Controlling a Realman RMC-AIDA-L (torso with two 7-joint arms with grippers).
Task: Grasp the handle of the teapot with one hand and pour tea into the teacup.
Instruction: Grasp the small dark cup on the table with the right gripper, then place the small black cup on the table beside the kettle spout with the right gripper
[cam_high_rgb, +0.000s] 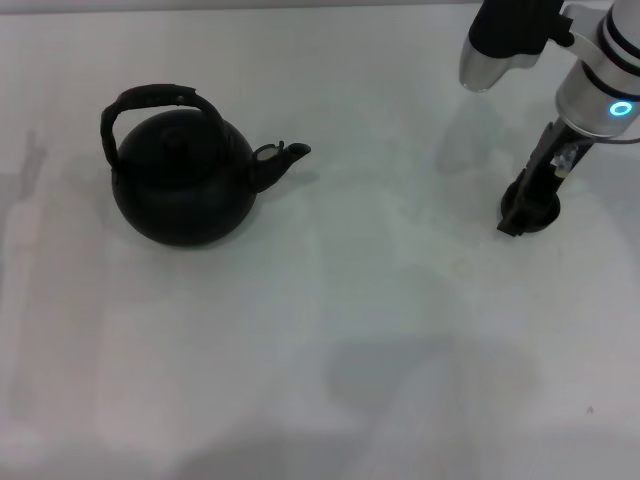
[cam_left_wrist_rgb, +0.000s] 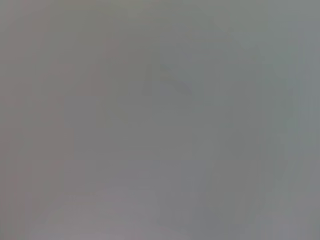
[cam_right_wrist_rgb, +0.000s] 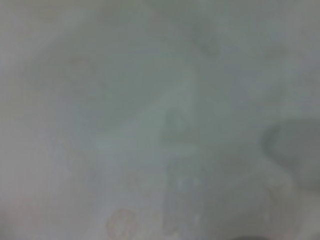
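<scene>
I'm seeing the teapot (cam_high_rgb: 180, 180) sitting far left on the table (cam_high_rgb: 350, 330), spout pointing right and handle (cam_high_rgb: 150, 100) arching crosswise, while my right claw (cam_high_rgb: 530, 205) is hanging well off to its right around the teacup (cam_high_rgb: 532, 212), can't tell if clamped.

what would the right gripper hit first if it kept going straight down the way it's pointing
Most likely the teacup: in the head view the right gripper points down right at it, apparently on or around its rim. Below that is only the table. Depth is unclear, so contact can't be confirmed.
</scene>
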